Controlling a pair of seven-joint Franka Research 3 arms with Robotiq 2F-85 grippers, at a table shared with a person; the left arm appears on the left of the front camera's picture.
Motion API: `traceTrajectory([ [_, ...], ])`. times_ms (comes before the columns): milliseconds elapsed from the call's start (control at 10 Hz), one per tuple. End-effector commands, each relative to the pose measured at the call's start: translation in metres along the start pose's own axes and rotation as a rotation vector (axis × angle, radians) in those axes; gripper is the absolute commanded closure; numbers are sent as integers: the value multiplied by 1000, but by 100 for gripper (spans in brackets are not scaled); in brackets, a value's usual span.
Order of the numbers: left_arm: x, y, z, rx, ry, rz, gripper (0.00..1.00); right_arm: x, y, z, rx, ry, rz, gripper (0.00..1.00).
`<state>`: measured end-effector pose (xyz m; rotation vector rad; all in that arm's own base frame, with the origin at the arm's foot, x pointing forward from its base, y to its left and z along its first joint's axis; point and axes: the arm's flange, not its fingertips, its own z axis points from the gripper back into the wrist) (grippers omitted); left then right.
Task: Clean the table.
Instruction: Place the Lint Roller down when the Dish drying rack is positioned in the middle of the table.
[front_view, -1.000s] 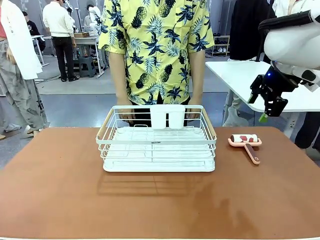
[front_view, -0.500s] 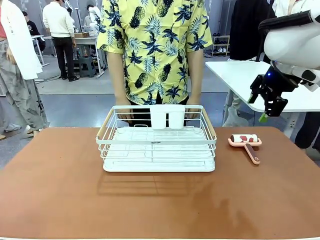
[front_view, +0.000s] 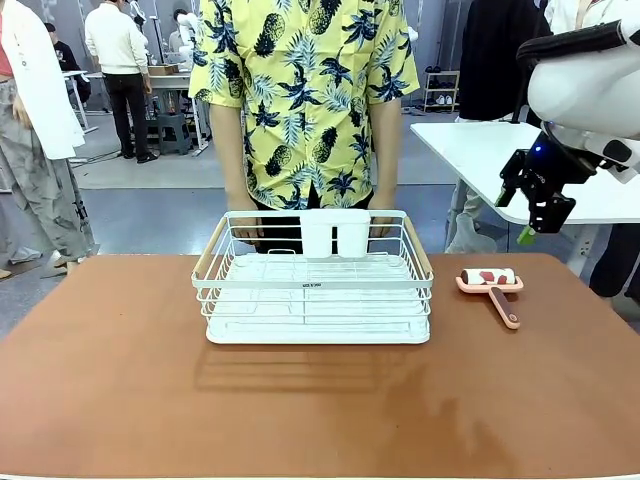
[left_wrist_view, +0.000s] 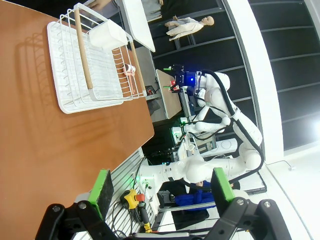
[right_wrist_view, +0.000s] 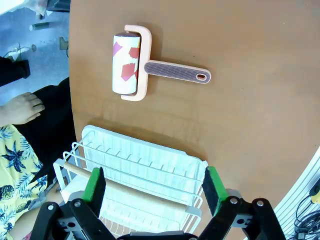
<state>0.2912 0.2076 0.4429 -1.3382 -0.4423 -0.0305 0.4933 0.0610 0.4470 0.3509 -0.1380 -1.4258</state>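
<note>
The reddish-brown table holds a white wire dish rack in its middle and a pink-handled lint roller to the right. My right gripper hangs high above the table's right side, open, looking down on the lint roller and the rack. My left gripper is open and holds nothing; beyond it lie the table and the rack. A person in a yellow printed shirt stands at the far edge, hands behind the rack.
A white-topped table stands beyond the right corner, under my right arm. The person's hand hangs near the table edge, behind the rack. Bare tabletop stretches in front of the rack and to its left.
The person has shifted slightly behind the rack. Both arms, the rack and the lint roller have stayed where they were.
</note>
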Motion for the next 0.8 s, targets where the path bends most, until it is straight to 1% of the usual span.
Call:
traceTrajectory([
  [0, -1, -3, 2, -5, -3, -3, 0, -2, -3, 1, 3, 5, 14, 0],
  [700, -1, -3, 2, -5, -3, -3, 0, -2, -3, 1, 3, 5, 14, 0],
])
